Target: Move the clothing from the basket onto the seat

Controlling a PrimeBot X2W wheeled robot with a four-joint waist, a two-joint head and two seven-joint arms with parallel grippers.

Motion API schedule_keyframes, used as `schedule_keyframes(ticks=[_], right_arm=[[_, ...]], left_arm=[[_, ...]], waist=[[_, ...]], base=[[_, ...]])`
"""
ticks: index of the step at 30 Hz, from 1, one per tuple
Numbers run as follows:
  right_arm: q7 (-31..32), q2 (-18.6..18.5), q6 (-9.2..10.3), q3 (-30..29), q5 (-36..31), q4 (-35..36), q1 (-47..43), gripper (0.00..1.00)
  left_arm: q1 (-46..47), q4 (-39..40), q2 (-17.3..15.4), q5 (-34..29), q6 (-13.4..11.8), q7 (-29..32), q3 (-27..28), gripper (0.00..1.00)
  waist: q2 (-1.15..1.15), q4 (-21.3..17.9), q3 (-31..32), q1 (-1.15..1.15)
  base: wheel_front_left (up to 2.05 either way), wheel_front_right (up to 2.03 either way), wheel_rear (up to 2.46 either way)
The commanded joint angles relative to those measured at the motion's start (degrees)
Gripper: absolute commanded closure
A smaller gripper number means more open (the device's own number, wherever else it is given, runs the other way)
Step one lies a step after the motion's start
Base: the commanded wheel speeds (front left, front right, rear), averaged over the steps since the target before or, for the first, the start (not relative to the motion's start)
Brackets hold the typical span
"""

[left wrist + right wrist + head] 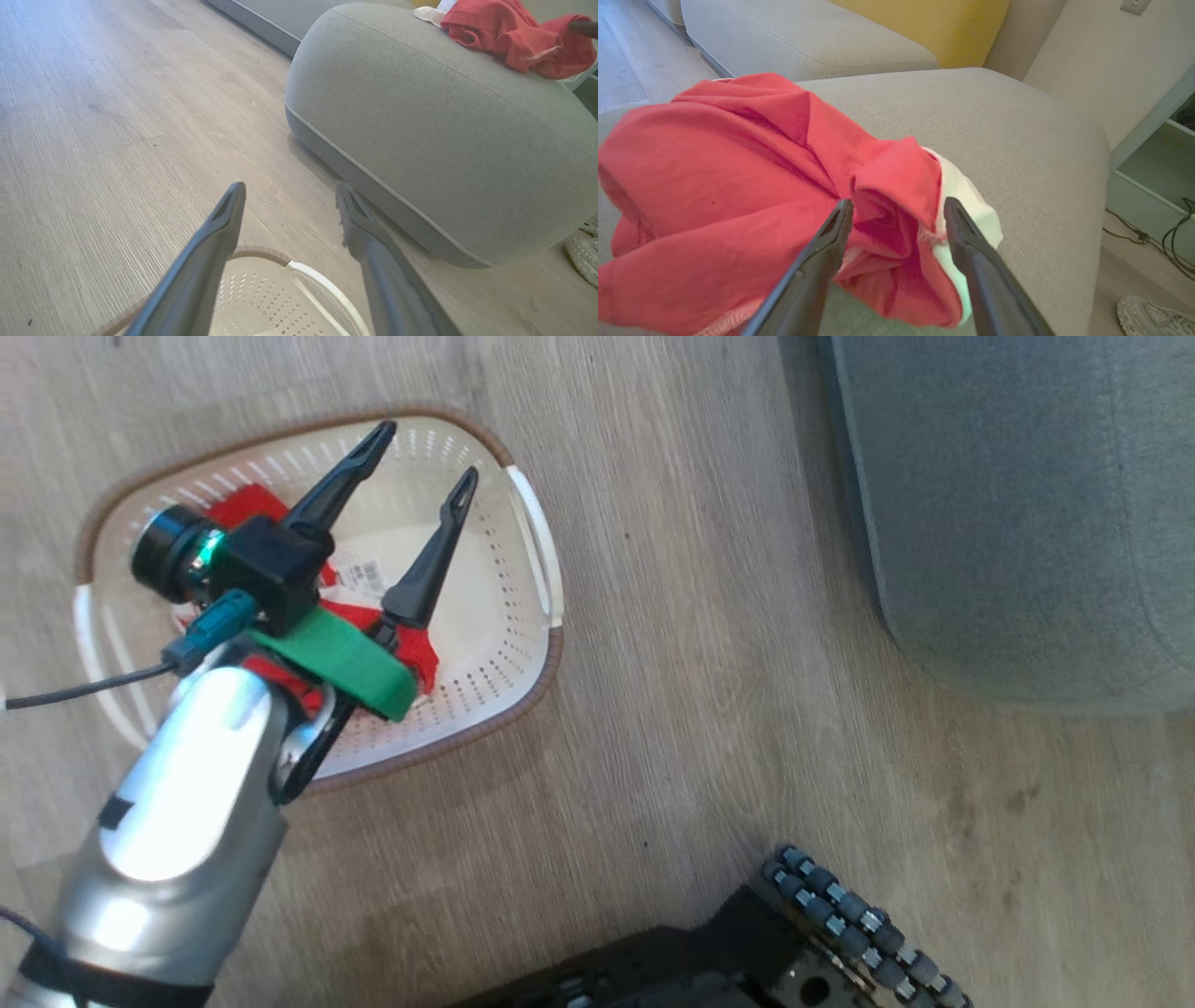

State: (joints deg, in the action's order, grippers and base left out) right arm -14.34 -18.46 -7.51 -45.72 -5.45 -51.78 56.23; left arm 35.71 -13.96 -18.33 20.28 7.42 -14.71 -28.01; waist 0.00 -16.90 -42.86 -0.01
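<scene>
The cream basket (pixel 467 733) stands on the wood floor at the left of the head view, with red clothing (pixel 245 506) lying inside it. My left gripper (pixel 425 453) hovers over the basket, open and empty; its wrist view has the fingers (pixel 290 187) above the basket's rim (pixel 261 254). The grey seat (pixel 1027 504) fills the upper right. In the right wrist view a bunched red garment with white trim (pixel 738 163) rests on the seat (pixel 1017 140). My right gripper (pixel 897 202) is open, with a fold of that garment between its spread fingers. The same heap of clothing (pixel 509 37) lies on the seat's far end (pixel 420 140).
My dark wheeled base (pixel 747 943) sits at the bottom of the head view. A pale sneaker (pixel 1153 317) and cables (pixel 1157 233) lie on the floor beside the seat. A yellow cushion (pixel 924 23) and another grey sofa section (pixel 784 37) stand behind it.
</scene>
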Motion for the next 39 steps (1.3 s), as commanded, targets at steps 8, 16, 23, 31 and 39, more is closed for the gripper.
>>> schedule_keyframes(ticks=[8,16,23,31,39], right_arm=[[-0.6,-3.6,0.02,9.4,9.4,8.9,-13.1,0.00],[-0.6,-0.5,0.02,17.7,13.7,17.9,-24.0,0.00],[-0.6,2.7,0.02,25.1,14.8,23.9,-28.0,0.00],[-0.7,6.3,0.02,32.6,14.1,26.5,-29.5,0.00],[-0.7,8.3,0.02,40.6,15.5,26.2,-29.9,0.00]], left_arm=[[-3.0,-0.5,2.7,0.9,0.1,-0.3,4.7,0.00],[-7.4,-2.3,6.4,0.9,0.1,-0.3,10.1,0.00],[-11.3,-4.3,8.7,-0.4,0.1,-0.3,16.2,0.00],[-14.6,-6.5,10.6,-2.4,0.1,-0.3,22.3,0.00],[-16.8,-6.7,12.2,-4.7,0.1,-0.3,27.0,0.00]], waist=[[0.00,4.0,8.5,0.01],[0.00,8.3,16.3,0.01],[0.00,12.2,22.6,0.01],[0.00,15.5,27.7,0.01],[0.00,18.4,31.3,0.01]], base=[[0.00,0.00,0.00],[0.00,0.00,0.00],[0.00,0.00,0.00],[0.00,0.00,0.00],[0.00,0.00,0.00]])
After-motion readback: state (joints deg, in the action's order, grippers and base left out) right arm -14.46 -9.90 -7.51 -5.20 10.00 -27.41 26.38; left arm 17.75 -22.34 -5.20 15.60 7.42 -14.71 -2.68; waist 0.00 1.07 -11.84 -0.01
